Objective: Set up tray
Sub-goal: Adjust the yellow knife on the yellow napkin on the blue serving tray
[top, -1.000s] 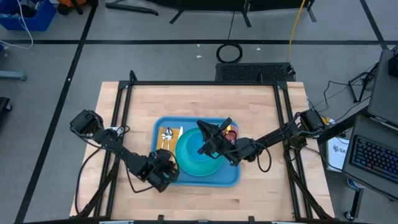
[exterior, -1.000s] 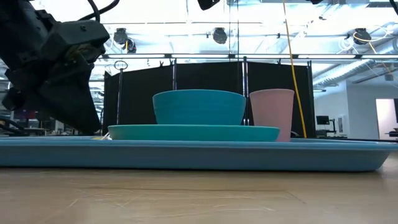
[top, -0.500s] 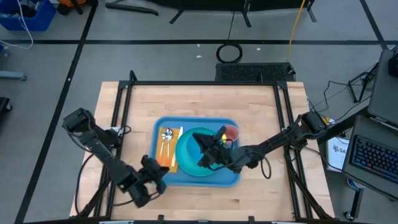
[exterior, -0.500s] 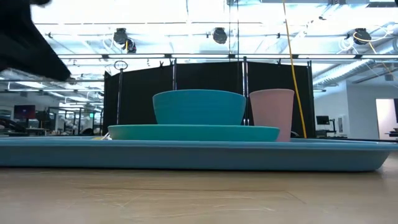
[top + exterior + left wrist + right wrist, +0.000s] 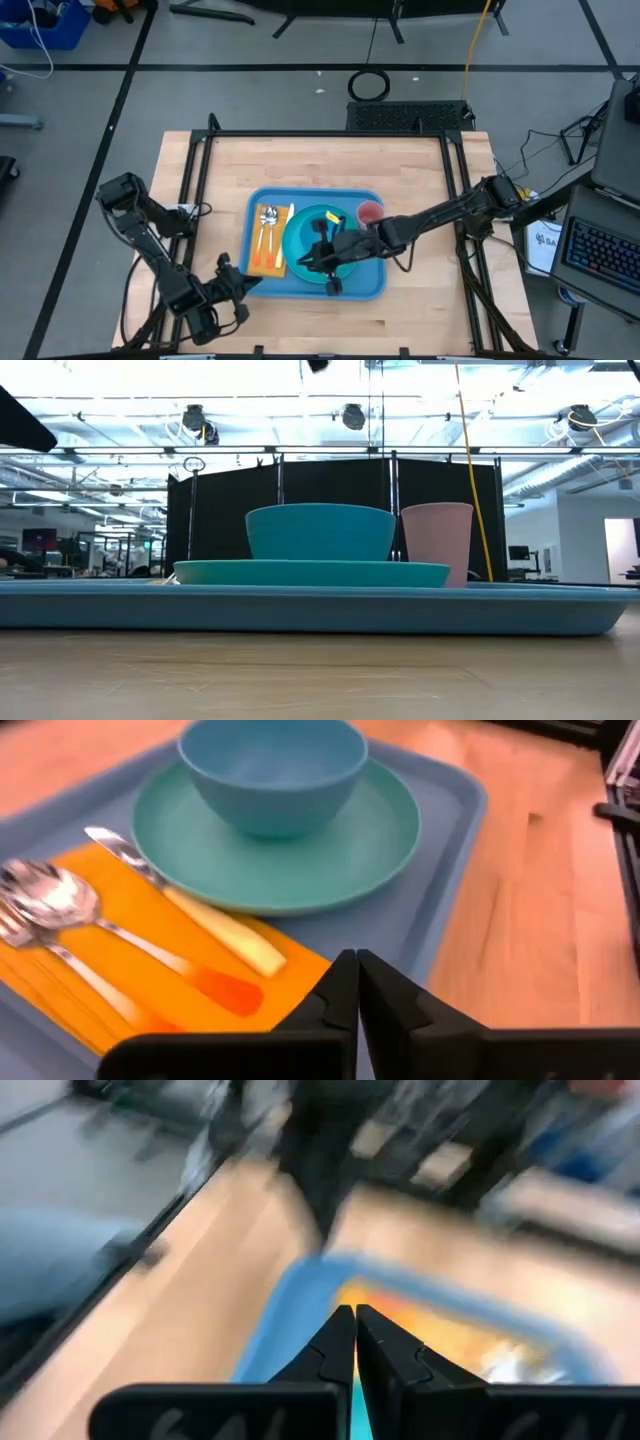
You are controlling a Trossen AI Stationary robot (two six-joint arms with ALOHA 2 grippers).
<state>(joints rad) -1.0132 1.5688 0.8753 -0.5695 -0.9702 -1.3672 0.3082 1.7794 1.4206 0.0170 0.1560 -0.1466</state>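
The light-blue tray (image 5: 368, 283) lies flat on the wooden table. On it a turquoise plate (image 5: 300, 860) carries a blue bowl (image 5: 270, 760), with a pink cup (image 5: 370, 212) at the far right. An orange napkin (image 5: 120, 950) at the tray's left bears a spoon (image 5: 60, 900), a fork and a yellow-handled knife (image 5: 215, 925). My left gripper (image 5: 357, 975) is shut and hovers off the tray's near-left corner. My right gripper (image 5: 353, 1330) is shut and hangs high over the plate, pointing left; in the high view it covers most of the bowl.
Bare wood lies on all sides of the tray (image 5: 300, 610), widest on the far side and on the right. Black frame rails (image 5: 195, 190) run along the table's left and right edges. In the low view the cup (image 5: 437, 540) stands just right of the bowl (image 5: 320, 532).
My left gripper has drawn back from the tray's near-left part toward the table's near-left corner and now stands off the tray. My right gripper has swung from over the plate's far side toward the near edge and the left. The dishes have kept their places.
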